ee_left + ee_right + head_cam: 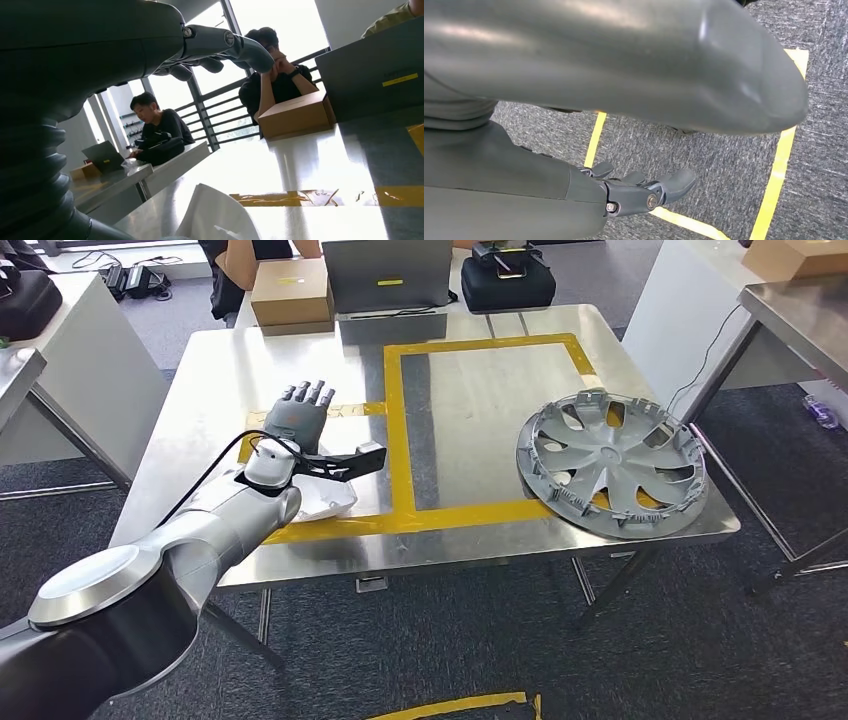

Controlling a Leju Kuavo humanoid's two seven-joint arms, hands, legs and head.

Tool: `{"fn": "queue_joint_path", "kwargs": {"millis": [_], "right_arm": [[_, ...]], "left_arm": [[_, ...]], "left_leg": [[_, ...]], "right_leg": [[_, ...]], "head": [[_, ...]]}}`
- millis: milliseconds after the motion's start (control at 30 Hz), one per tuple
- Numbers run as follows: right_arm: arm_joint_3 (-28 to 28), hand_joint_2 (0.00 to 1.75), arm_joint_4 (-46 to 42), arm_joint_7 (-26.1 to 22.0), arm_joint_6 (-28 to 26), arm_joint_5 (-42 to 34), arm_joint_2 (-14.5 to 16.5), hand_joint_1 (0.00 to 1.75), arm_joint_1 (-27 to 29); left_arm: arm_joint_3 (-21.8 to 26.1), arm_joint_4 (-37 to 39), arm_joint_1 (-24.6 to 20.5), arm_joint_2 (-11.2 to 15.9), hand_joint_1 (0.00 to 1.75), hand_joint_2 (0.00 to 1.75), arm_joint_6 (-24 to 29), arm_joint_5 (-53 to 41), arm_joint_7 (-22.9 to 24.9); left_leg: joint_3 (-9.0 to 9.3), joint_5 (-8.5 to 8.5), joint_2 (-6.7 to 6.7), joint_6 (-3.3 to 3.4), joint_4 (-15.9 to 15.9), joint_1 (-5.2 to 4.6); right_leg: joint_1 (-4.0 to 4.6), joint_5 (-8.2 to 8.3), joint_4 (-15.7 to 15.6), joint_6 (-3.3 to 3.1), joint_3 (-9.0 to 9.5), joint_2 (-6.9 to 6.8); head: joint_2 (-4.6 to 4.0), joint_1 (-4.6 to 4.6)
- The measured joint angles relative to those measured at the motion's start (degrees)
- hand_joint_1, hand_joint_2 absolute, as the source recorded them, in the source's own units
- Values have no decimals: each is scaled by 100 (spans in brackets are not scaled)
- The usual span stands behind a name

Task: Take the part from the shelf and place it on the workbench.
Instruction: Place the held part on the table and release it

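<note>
Steel surface (470, 410): bare metal across the middle and left, yellow tape (395, 430) marking a rectangle on it. Far edge is crowded by a cardboard box (291, 292), a laptop (388, 275) and a black case (507, 280). Near edge drops to grey carpet (450, 640).

Part, a silver wheel cover (610, 460), lies flat at the surface's right side, inner face up. It sits partly over the tape line; its right rim is at or slightly past the surface edge, cannot tell which. Nothing touches it.

Left arm (150, 560) comes in low over the near-left corner. Left hand (300, 412) hovers over the left part of the surface, well apart from the wheel cover, fingers apart and stretched forward, holding nothing. A white piece (325, 502) lies under the wrist, mostly hidden; cannot tell what it is. Left wrist view shows it as a pale blurred fold (215, 215).

Right hand (644, 192) hangs over carpet with yellow floor tape (779, 165). Fingers loosely extended, nothing in them; the thumb blocks much of that view.

Two people sit behind the far edge, cut off in head view.
</note>
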Motion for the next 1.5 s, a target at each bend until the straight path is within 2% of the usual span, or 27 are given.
{"fn": "queue_joint_path", "kwargs": {"millis": [1267,1500], "right_arm": [[0,0,0,8,-14,11,0,0,-11],[0,0,0,-2,-61,-15,0,0,-10]], "left_arm": [[183,-31,0,-9,0,175,-14,39,-127],[191,-37,-1,21,0,175,-19,-41,10]], "left_leg": [[0,0,0,0,0,0],[0,0,0,0,0,0]], "right_leg": [[0,0,0,0,-1,0],[0,0,0,0,0,0]], "head": [[0,0],[0,0]]}}
